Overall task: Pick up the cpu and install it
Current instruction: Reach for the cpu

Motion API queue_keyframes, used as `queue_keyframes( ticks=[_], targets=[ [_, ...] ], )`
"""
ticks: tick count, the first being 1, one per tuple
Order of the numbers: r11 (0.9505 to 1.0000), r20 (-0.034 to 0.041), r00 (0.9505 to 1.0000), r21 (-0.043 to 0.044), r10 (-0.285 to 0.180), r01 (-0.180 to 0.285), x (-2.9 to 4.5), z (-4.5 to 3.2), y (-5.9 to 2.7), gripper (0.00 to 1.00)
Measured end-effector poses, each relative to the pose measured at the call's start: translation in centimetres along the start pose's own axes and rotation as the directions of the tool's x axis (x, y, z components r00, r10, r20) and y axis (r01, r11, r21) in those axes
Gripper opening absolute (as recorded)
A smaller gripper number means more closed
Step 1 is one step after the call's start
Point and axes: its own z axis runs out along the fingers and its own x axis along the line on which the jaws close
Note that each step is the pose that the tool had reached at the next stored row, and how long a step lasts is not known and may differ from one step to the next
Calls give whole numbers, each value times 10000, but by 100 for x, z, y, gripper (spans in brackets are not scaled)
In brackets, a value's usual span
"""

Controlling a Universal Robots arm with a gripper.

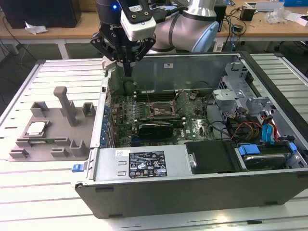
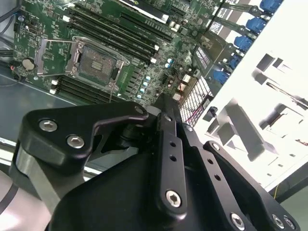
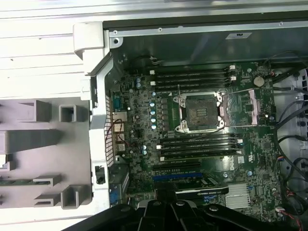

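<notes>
The gripper (image 1: pixel 127 72) hangs over the case wall, jaws drawn narrow and empty. The cpu (image 1: pixel 36 128) lies well apart, lower, on the grey tray (image 1: pixel 60 131). Reaching it well likely means spreading first, descending square — gripping edges only.

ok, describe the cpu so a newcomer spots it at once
Start at the open computer case; on the exterior view's left of it a grey plastic tray with upright posts lies on the slatted table. The cpu is the small flat square on the tray's side away from the case, the only silvery-white metal piece among grey plastic.
</notes>
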Motion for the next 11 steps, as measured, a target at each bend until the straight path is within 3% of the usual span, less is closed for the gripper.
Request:
queue_keyframes(
  ticks=[6, 11],
  targets=[
    [10000, 0, 10000, -1, 0, 0, 39, -1, -3, 11],
    [10000, 9, 10000, 0, -1, 1, 122, -3, -9, 11]
  ],
)
